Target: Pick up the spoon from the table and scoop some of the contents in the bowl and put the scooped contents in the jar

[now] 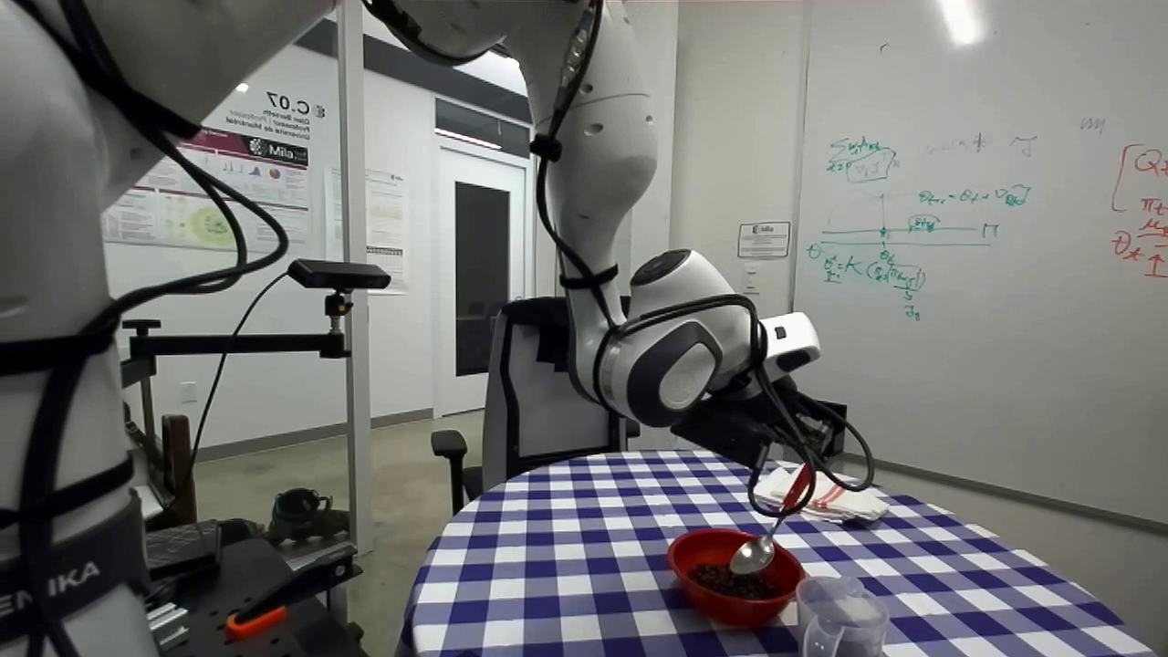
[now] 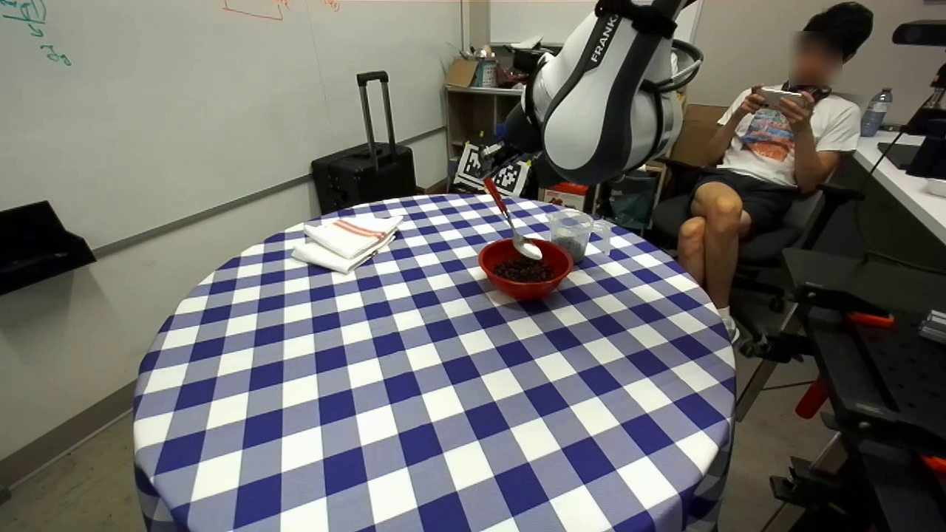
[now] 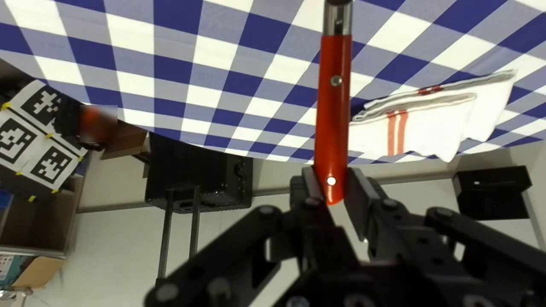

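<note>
Gripping the red-handled spoon (image 3: 334, 106) by the end of its handle, the tool (image 3: 332, 187) holds it tilted, head down, over the red bowl (image 2: 523, 289); whether it touches the dark contents (image 2: 521, 272) I cannot tell. In an exterior view the bowl and, just beside it, the clear jar (image 2: 567, 224) sit toward the far right edge of the tabletop (image 2: 443, 414), a folded white cloth (image 2: 347, 240) near its far left edge.

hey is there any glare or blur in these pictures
In an exterior view, bright glare high on the whiteboard; in an exterior view, the person's face is blurred; in the wrist view, the gripper looks soft, the spoon crisper.
</note>
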Motion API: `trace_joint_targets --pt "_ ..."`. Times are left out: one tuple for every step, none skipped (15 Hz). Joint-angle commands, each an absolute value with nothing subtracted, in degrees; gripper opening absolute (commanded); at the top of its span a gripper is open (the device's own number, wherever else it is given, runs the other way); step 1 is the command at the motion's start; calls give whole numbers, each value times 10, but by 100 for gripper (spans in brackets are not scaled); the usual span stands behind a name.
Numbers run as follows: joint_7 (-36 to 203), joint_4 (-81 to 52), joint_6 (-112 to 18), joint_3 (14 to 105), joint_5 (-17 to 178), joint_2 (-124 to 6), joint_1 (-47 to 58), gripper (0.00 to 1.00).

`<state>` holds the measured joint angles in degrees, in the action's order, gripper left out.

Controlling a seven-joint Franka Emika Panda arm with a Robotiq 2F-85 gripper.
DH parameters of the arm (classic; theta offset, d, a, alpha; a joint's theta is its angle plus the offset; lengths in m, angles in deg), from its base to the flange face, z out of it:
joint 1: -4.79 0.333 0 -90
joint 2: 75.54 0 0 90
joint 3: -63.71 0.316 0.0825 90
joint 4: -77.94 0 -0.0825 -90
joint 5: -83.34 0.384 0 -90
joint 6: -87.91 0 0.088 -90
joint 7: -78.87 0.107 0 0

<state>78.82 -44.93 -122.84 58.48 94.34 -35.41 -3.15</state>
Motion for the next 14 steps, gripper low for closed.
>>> trace_joint_targets --pt "807 -456 -1279 553 1000 -340 9 5" --pt "807 -455 -1291 551 1012 -334 14 5" --pt "805 -457 -1300 547 1024 -329 21 5" --pt "802 -458 -1311 545 1035 -323 28 5" --pt "799 -459 -1322 543 1043 -317 34 5" --pt "798 -458 -1338 542 1052 -308 41 5" --pt "796 -459 -1350 543 1057 -303 45 5" --pt "795 -460 -1362 545 1063 -297 49 5" --pt "793 -459 -1372 546 1067 -291 53 5" --pt "792 -459 -1381 547 1070 -286 56 5" --pt "791 -458 -1387 549 1073 -282 59 5" --pt "787 -457 -1392 548 1076 -278 63 5" --pt "786 -456 -1394 548 1076 -275 64 5" --pt "786 -455 -1398 549 1078 -272 66 5"
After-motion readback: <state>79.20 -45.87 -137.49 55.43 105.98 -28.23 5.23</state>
